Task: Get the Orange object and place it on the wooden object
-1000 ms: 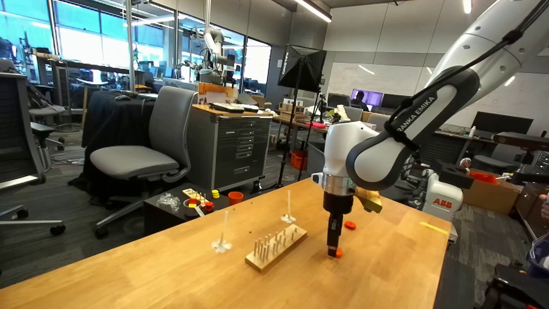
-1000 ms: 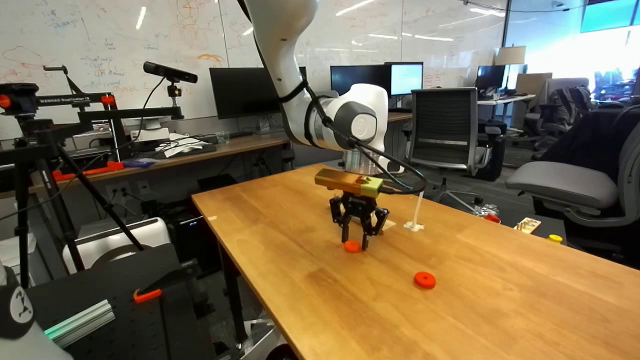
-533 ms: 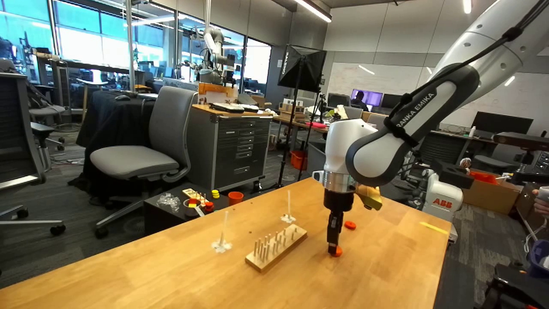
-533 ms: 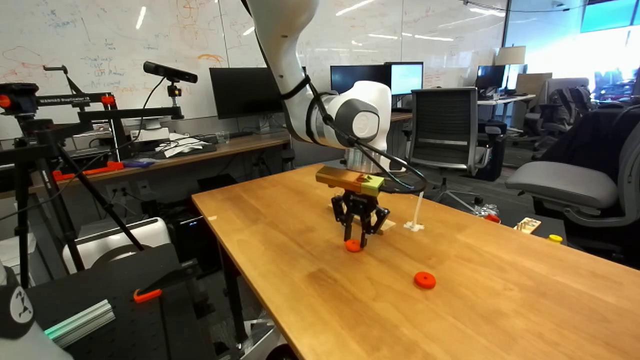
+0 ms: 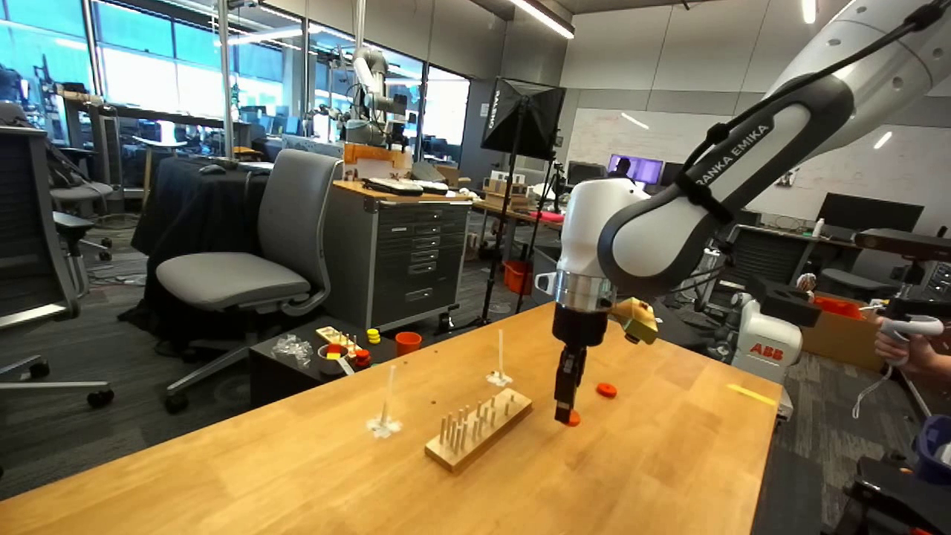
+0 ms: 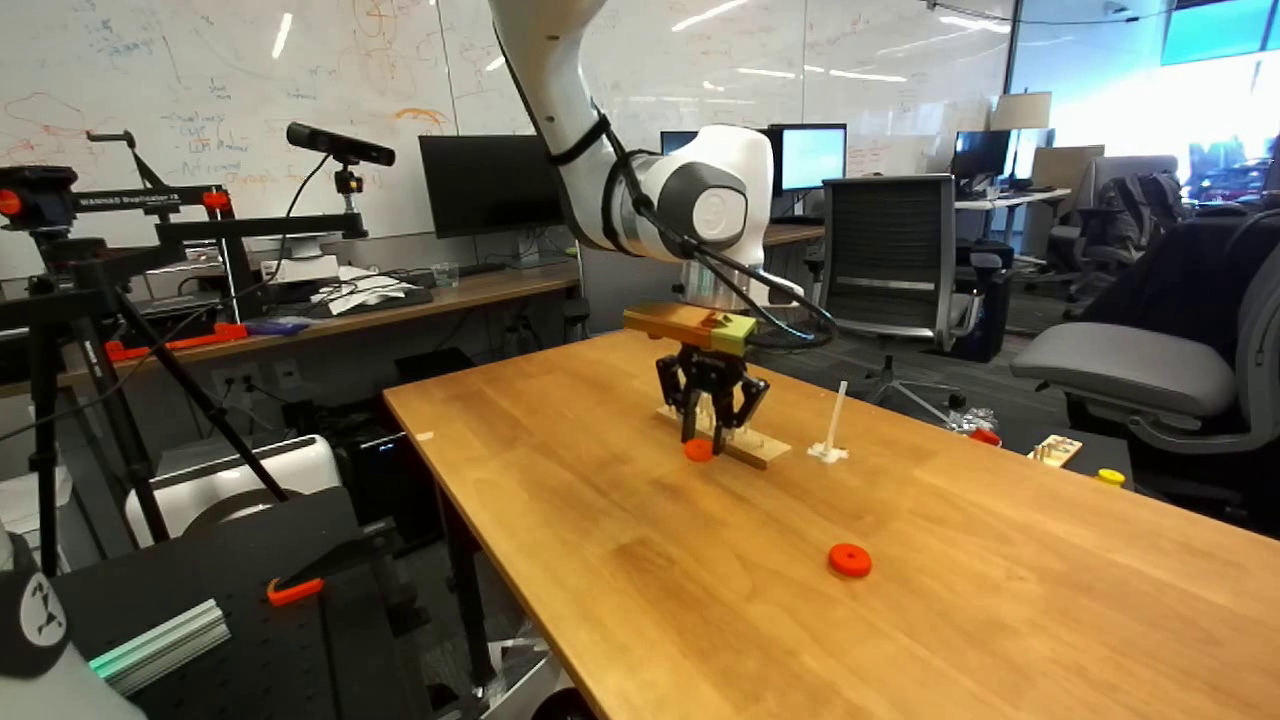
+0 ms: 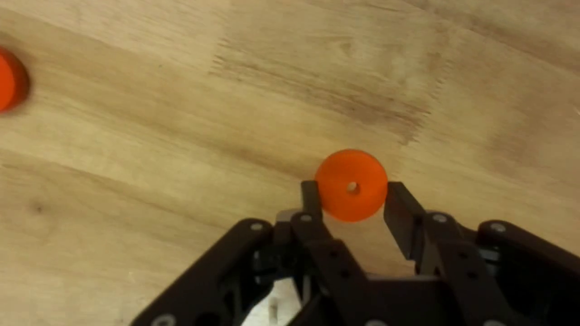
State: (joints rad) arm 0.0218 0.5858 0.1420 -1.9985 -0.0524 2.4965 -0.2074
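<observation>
The orange object [image 7: 351, 206] is a small round disc with a hole in its middle. It sits between the two fingertips of my gripper [image 7: 353, 192], both touching its sides. The held disc also shows in both exterior views [image 5: 572, 419] [image 6: 698, 451], at the fingertips of the gripper [image 6: 704, 440], seemingly a little above the table. The wooden object [image 5: 483, 435] is a pale slab with several upright pegs. It lies beside the gripper and is partly hidden behind it in an exterior view [image 6: 757, 449]. A corner of it shows in the wrist view [image 7: 272, 310].
A second, lookalike orange disc [image 5: 606, 390] lies on the table [image 5: 654, 475], also seen in the wrist view [image 7: 9, 81]. Two thin white posts [image 5: 386, 397] [image 5: 500, 357] stand on the table beyond the slab. A low black stand [image 5: 275, 379] holds other pieces beside the table.
My gripper has closed on the orange disc, risen and moved toward the wooden slab with it. The second disc and the slab have not moved.
</observation>
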